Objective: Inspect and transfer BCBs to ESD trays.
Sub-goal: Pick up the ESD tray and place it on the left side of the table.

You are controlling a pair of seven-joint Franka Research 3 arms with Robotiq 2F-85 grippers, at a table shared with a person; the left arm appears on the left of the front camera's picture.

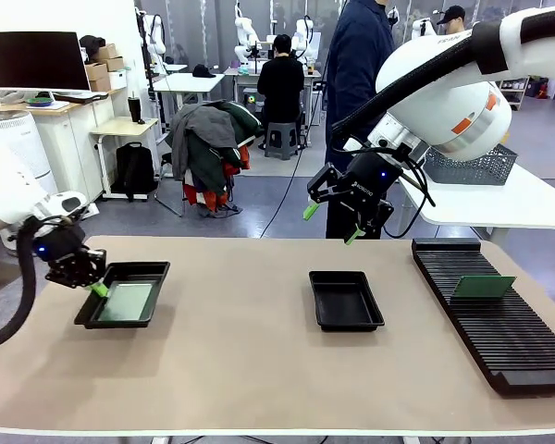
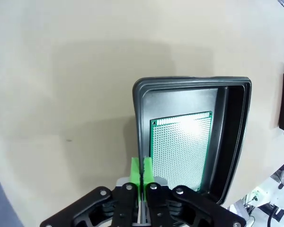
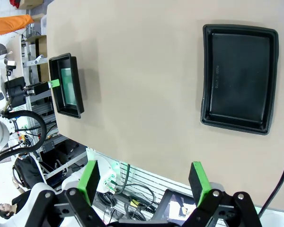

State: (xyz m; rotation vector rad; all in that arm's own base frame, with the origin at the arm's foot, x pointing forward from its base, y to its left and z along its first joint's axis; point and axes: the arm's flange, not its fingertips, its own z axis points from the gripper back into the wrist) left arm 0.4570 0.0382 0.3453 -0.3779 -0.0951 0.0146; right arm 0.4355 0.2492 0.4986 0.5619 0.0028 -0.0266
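Your right gripper (image 1: 331,224) is hanging with its jaws spread wide and holding nothing, above the far side of the counter (image 1: 240,361), in the upper centre of the front view. The racked BCB (image 1: 482,287), which you are most likely going for next, is sitting to the lower right of it. It is standing tilted in the black rack (image 1: 523,347) at the right of the frame, with its long edge running left to right along the slots. The empty ESD tray (image 1: 346,301) is lying just below that gripper in the frame, so the right arm is looking the nearer one for both. Your left gripper (image 1: 99,289) is pressed together on the rim of the left ESD tray (image 1: 155,269), where another BCB (image 1: 126,302) is lying flat.
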